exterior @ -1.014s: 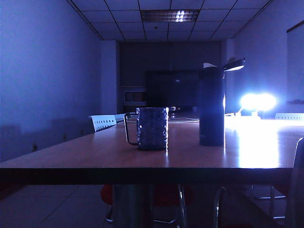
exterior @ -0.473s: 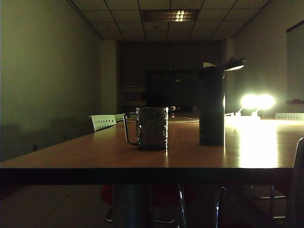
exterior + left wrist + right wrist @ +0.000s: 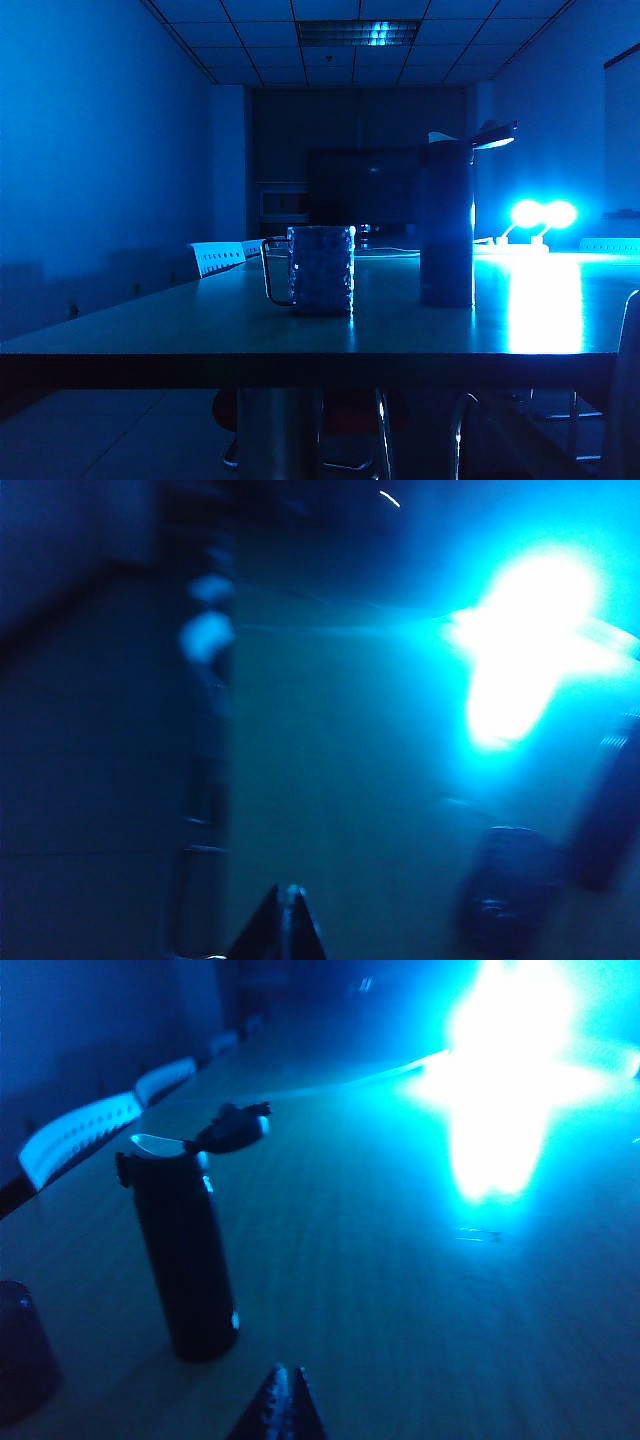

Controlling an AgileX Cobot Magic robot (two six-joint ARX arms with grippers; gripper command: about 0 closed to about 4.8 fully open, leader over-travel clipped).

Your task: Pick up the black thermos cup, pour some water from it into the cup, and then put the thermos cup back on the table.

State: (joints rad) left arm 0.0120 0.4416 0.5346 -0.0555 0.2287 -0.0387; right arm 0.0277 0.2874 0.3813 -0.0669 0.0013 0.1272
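Dim blue meeting room, glossy table. The thermos stands upright right of the mug: rigid, smooth, likely slippery; I would clasp mid-body. My right gripper and left gripper hover near, both pressed together, empty.

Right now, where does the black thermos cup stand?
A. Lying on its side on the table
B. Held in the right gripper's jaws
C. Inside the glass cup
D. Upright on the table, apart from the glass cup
D: the black thermos cup stands upright on the table, apart from the glass cup; the right gripper is shut and empty.
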